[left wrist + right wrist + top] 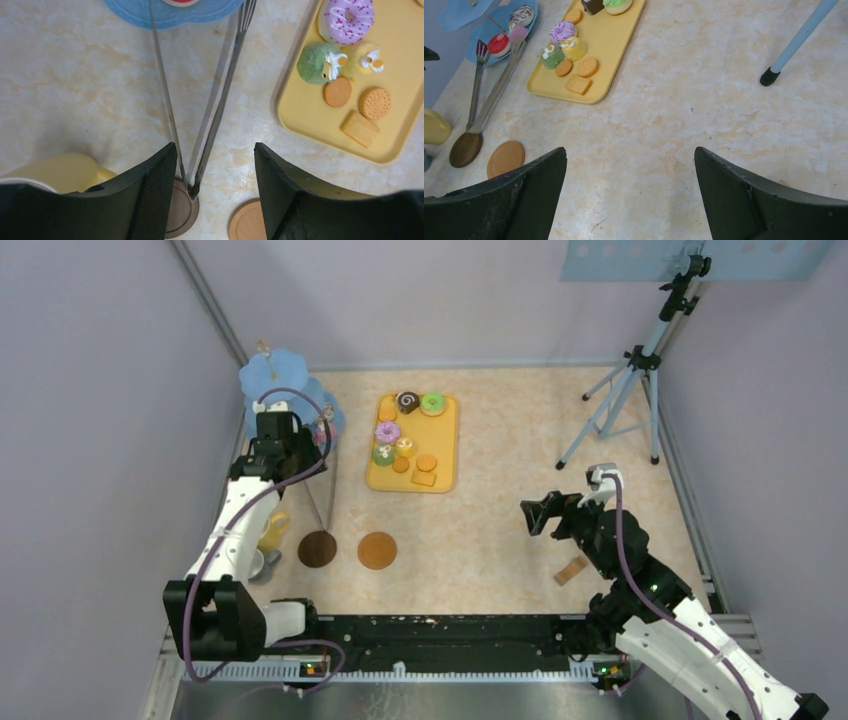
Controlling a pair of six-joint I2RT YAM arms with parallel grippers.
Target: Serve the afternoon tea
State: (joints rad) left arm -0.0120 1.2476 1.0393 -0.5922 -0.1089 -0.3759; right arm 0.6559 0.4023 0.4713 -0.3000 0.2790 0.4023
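I log: left pincer [215, 150] apart, straddling the tongs [220, 100]. Right pincer [629, 152] apart, empty. Toy sweets [387, 432] on yellow tray [446, 445], upper centre of top view. Two coasters [377, 550] lower centre-left; yellow mug [272, 530] left of them.

The yellow tray [448, 440] lies mid-table, carrying doughnuts, cakes and biscuits. Nearer the arms sit two round coasters, the dark coaster [317, 549] left of the light coaster [377, 550]. Metal tongs [327, 502] extend from the dark coaster toward the blue stand [272, 375]. The right gripper [535, 512] hangs spread, a wooden block [570, 571] nearby.
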